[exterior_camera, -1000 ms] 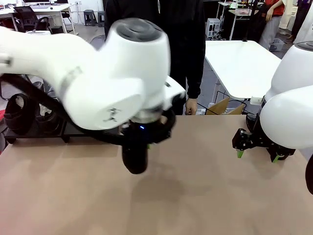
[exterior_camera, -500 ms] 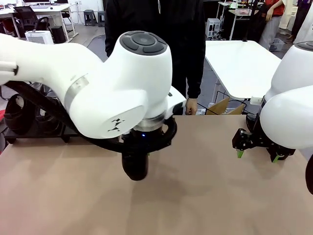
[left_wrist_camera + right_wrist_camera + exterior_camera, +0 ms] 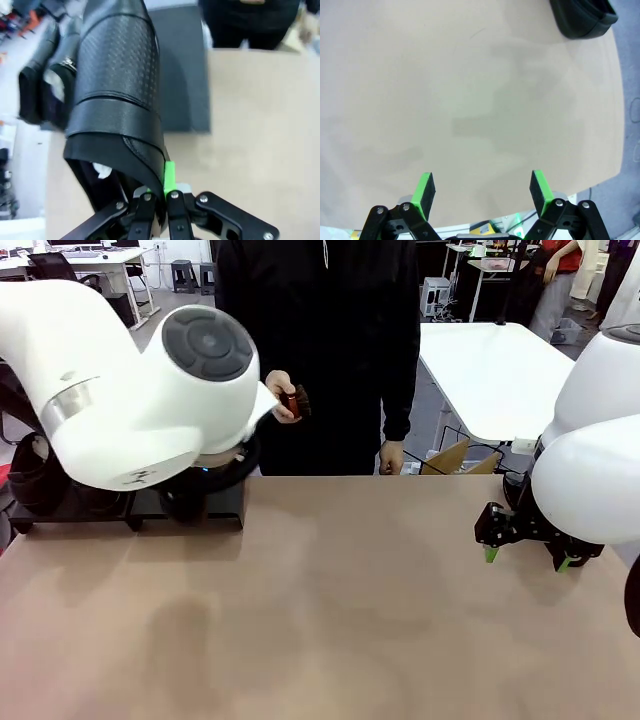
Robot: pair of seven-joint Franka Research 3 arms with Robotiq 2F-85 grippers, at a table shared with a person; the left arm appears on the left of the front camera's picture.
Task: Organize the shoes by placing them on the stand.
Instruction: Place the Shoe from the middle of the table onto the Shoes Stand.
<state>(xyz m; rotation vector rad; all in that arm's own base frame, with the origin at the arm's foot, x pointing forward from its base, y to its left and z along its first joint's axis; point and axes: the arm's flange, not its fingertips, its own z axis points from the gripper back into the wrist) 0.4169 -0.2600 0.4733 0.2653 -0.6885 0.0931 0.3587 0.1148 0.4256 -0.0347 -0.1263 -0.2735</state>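
Swung leftward from mid-table, left gripper (image 3: 157, 189) clamps one shoe (image 3: 117, 85) by its heel rim above a bare section of the stand (image 3: 182, 75), beside placed shoes (image 3: 47, 85). Placement step: lowering, then release, likely follows. Right gripper (image 3: 482, 186) stands wide, empty.

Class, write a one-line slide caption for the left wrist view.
Left gripper shut on a black dress shoe by its rim, holding it over the stand beside other shoes.

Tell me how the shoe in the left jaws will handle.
The shoe holds its shape hanging from the left jaws, so it is probably stiff. Pinched only at the thin rim of its opening, it may swing or pivot. Its smooth leather looks slippery, so it could slide on the stand.
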